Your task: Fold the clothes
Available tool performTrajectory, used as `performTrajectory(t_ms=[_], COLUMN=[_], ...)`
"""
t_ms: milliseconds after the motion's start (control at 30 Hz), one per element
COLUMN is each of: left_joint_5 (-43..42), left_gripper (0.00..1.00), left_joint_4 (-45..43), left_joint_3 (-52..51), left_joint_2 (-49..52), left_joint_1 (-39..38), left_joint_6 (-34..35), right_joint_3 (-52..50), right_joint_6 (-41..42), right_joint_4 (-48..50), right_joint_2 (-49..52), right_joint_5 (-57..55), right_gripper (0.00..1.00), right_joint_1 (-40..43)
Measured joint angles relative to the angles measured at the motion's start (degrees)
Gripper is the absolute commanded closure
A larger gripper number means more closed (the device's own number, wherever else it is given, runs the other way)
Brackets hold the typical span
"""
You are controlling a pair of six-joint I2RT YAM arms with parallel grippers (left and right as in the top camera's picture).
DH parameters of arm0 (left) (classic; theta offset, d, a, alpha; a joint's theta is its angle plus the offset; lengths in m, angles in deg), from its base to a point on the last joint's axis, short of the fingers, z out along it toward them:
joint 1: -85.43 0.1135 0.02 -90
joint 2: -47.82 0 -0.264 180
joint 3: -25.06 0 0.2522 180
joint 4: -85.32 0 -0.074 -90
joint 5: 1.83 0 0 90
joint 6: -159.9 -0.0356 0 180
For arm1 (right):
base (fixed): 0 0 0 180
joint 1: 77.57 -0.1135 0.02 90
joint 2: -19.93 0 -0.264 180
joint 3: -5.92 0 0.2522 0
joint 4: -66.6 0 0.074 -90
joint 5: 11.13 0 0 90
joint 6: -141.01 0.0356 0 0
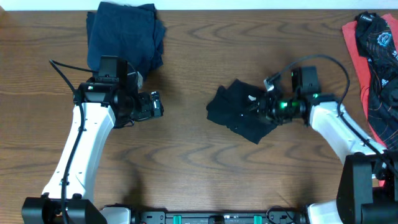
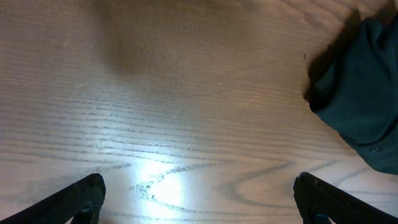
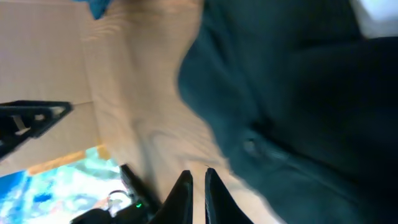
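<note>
The right pincer [image 3: 198,173] is almost closed, with just a thin slit, and grips nothing. It sits at the right side of the crumpled black T-shirt [image 1: 239,115] in the middle of the worktop [image 1: 186,168]. The left pincer [image 2: 199,196] is wide open and empty. A folded navy shirt [image 1: 124,37] lies upper left. A black and red pile [image 1: 373,56] lies far right.

The table [image 1: 186,180] is seen as grained wood, smooth and faintly glossy. The crumpled black shirt [image 1: 239,112] and the folded navy shirt [image 1: 124,34] are shown as soft matt cloth. The arm shells [image 1: 81,155] are finished in smooth white plastic.
</note>
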Motion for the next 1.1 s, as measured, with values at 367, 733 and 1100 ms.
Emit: performTrajectory(t_ms=[367, 733, 1100], left_joint_5=[0.0, 0.0, -12.3], left_gripper=[0.02, 0.02, 0.02], left_joint_4=[0.7, 0.8, -1.3], left_joint_3=[0.0, 0.0, -0.1], left_joint_2=[0.0, 0.0, 0.0], left_joint_1=[0.0, 0.0, -0.7], left_joint_6=[0.0, 0.0, -6.8], right_joint_3=[-8.7, -7.7, -0.3], right_joint_6=[0.3, 0.2, 0.6], right_joint_4=[14.1, 17.4, 13.3], right_joint_2=[5.7, 7.6, -10.3], right_joint_5=[-2.6, 0.0, 3.7], right_gripper=[0.84, 0.65, 0.01], right_joint_1=[6.4, 10.6, 11.1])
